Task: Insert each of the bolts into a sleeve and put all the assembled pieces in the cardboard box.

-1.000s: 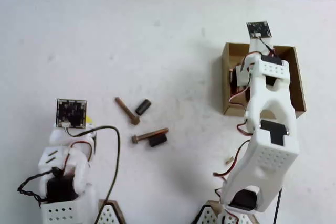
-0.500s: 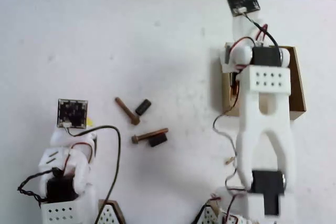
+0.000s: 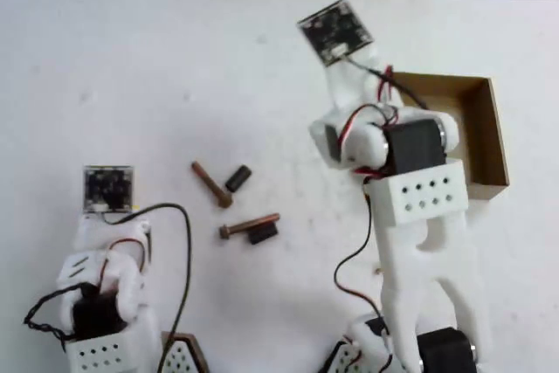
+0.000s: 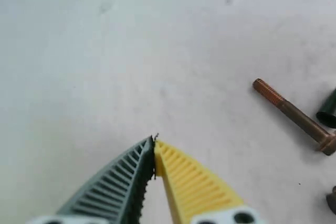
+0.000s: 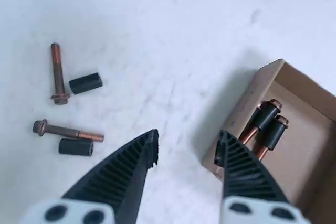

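- Pincer of the right arm [image 5: 187, 142]: released, its two black fingers spread wide with nothing between them. It hangs above the white table [image 3: 131, 67], just beside a corner of the cardboard box [image 5: 302, 85].
- Inside the box lie three assembled pieces [image 5: 265, 121], each a copper-coloured bolt pushed through a black sleeve. They rest side by side against one wall.
- Pincer of the left arm [image 4: 154, 142]: clenched on nothing, with a grey finger and a yellow finger meeting at the tips above bare table.
- Near the left pincer, the first bolt [image 4: 291, 115] lies loose on the table. The first sleeve [image 4: 328, 111] is just beside it, not on it.
- The second bolt [image 3: 251, 225] lies a little nearer the arms' bases. The second sleeve [image 3: 262, 234] is close alongside its shank, also not threaded on.
- These four loose parts sit on the table between the two arms, well apart from the box.
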{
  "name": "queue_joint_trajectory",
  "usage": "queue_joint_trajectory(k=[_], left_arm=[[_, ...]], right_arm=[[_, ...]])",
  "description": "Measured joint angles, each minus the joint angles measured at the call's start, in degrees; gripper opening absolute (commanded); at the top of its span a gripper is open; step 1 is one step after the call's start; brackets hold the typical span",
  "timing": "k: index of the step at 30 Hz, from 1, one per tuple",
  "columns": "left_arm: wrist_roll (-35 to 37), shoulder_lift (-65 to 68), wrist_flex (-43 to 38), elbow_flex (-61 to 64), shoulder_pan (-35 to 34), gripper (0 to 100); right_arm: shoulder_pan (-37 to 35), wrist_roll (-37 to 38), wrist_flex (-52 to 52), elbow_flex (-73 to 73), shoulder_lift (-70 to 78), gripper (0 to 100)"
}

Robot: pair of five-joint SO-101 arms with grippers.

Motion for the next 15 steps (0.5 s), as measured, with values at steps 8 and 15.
queue_joint_trajectory(k=[8,15], left_arm=[[0.0,0.0,0.0,0.0,-5.27,2],[0.0,0.0,0.0,0.0,-5.54,2]], right_arm=[[-8.18,0.0,2.81,9.85,-0.44,16.6],[-11.52,10.99,-2.99,20.92,-0.44,16.6]])
